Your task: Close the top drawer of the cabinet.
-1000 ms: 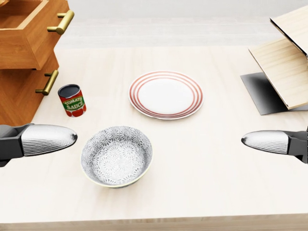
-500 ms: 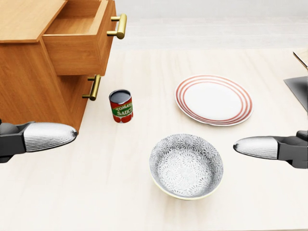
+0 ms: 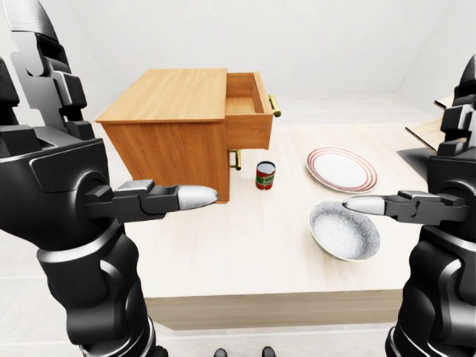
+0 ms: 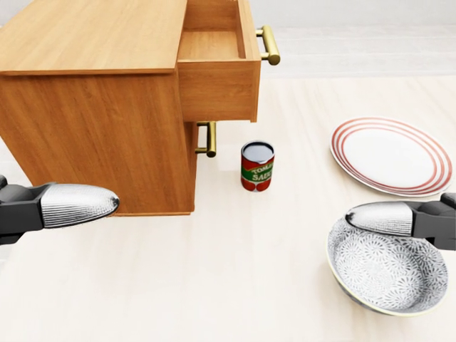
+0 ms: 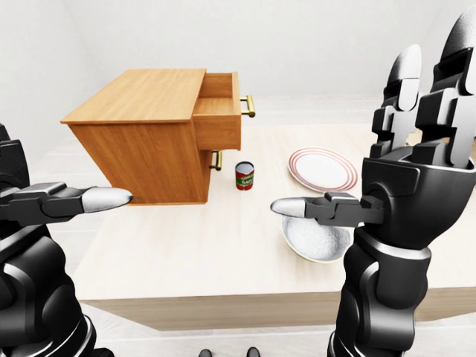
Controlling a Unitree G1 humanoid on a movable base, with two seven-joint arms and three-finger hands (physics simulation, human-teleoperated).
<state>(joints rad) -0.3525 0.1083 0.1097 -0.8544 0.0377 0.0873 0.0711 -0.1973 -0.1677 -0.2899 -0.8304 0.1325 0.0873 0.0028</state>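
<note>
Wooden cabinet [image 4: 100, 121] shows its top drawer [image 4: 217, 68] pulled out; our left hand [image 3: 160, 199] and right hand [image 5: 327, 208] hover open-fingered, holding nothing.

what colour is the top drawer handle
Brass gold handle, clearest in the head view.

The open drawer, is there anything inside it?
The top drawer looks empty: only bare wood shows. The part still inside the cabinet is hidden.
</note>
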